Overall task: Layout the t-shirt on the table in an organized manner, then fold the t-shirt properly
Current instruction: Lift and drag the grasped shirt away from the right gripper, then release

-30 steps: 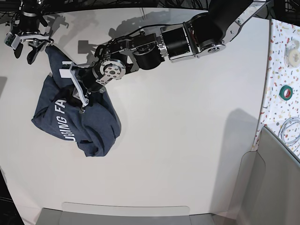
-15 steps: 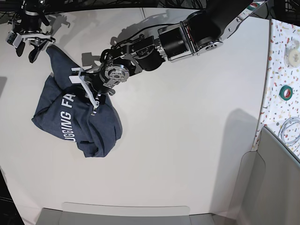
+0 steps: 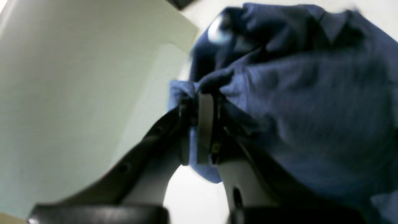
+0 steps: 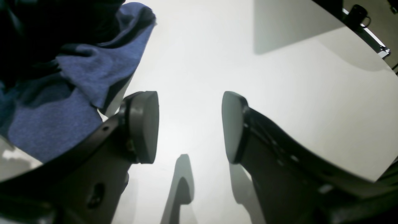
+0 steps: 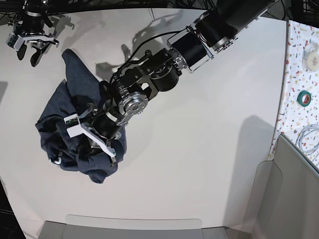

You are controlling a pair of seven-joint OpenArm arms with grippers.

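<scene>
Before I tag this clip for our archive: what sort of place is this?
Likely a robotics lab bench: two robot arms work a t-shirt on a plain white table, with tape rolls and cable on a speckled side surface.

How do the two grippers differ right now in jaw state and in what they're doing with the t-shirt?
The left gripper is shut, pinching a fold of the t-shirt; the right gripper is open with only bare table between its pads. The left is lifting its fold well above the table; the right is at the shirt's far edge, holding nothing. Both have dark fingers.
</scene>
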